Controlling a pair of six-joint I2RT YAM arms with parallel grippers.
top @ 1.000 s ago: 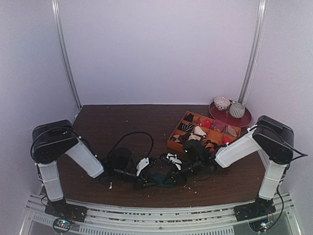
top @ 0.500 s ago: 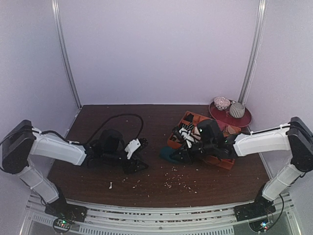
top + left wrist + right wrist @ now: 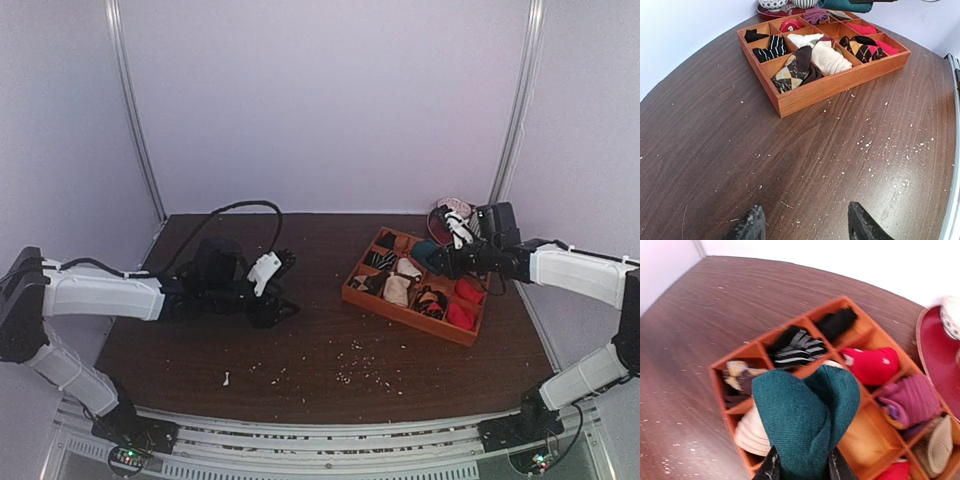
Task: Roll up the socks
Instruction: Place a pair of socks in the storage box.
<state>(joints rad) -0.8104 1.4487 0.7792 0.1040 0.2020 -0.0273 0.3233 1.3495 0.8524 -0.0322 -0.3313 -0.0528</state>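
The socks are a rolled dark teal bundle [image 3: 805, 415]. My right gripper [image 3: 802, 469] is shut on it and holds it above the middle compartments of the orange tray [image 3: 732, 354]. From above, the bundle [image 3: 425, 252] hangs over the tray's far side [image 3: 405, 316], with the right gripper [image 3: 440, 258] just to the right of it. No cartoon figure shows. My left gripper [image 3: 275, 292] is open and empty, low over bare table left of the tray. Its fingers [image 3: 752, 227] stand wide apart in the left wrist view.
The tray [image 3: 840, 85] holds several rolled socks: red, beige, striped, argyle, purple. A red plate [image 3: 940, 355] with patterned bowls [image 3: 455, 207] stands behind the tray at the back right. White crumbs [image 3: 360, 375] are scattered over the front of the brown table.
My right gripper carried the teal bundle from the table's front middle up and back over the tray. My left gripper let go and drew back to the left, open.
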